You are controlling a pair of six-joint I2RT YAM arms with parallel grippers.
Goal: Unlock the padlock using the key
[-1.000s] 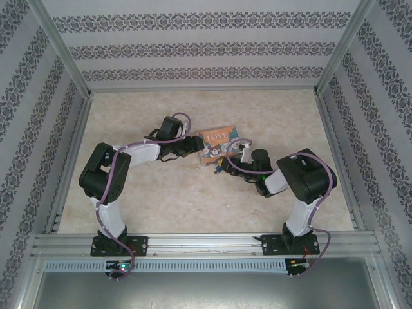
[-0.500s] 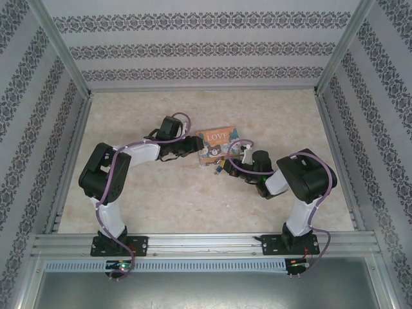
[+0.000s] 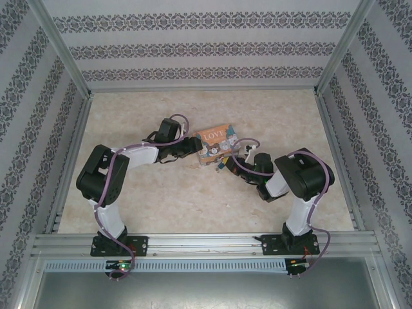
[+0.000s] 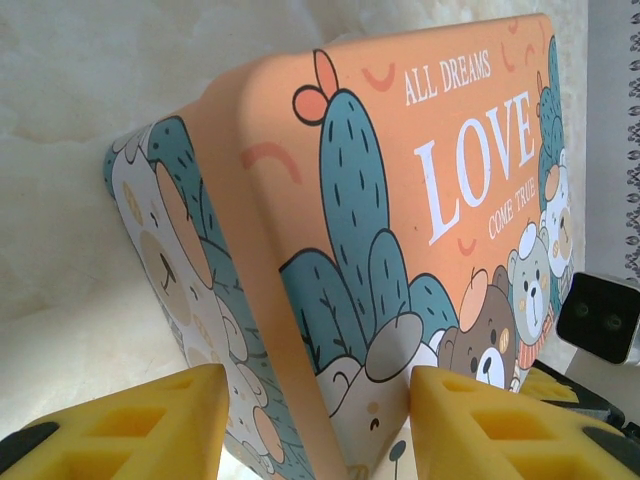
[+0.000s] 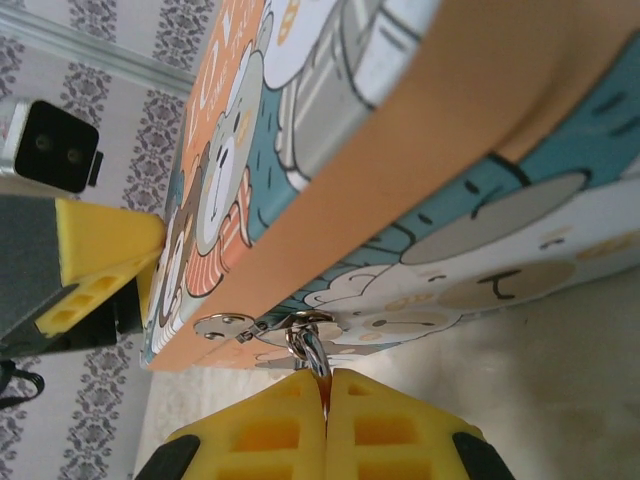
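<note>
The orange-and-teal "LOVE" tin (image 3: 215,143) sits mid-table, tilted, with one corner between the yellow fingers of my left gripper (image 3: 195,147). In the left wrist view those fingers press both sides of the tin's (image 4: 400,200) corner, so my left gripper (image 4: 318,400) is shut on it. The padlock's silvery shackle (image 5: 310,350) hangs through the tin's metal hasp (image 5: 225,325) and runs down between the closed pads of my right gripper (image 5: 327,385). The padlock's body is hidden inside those pads. The key is hidden. My right gripper (image 3: 223,165) is at the tin's near edge.
Bare marble tabletop (image 3: 180,199) lies all around the tin. Patterned walls and aluminium rails (image 3: 206,241) enclose the workspace. A finger of the left gripper (image 5: 100,250) shows beyond the tin in the right wrist view.
My right gripper has closed and moved slightly to the right. The tin turned a little; the left gripper hardly moved.
</note>
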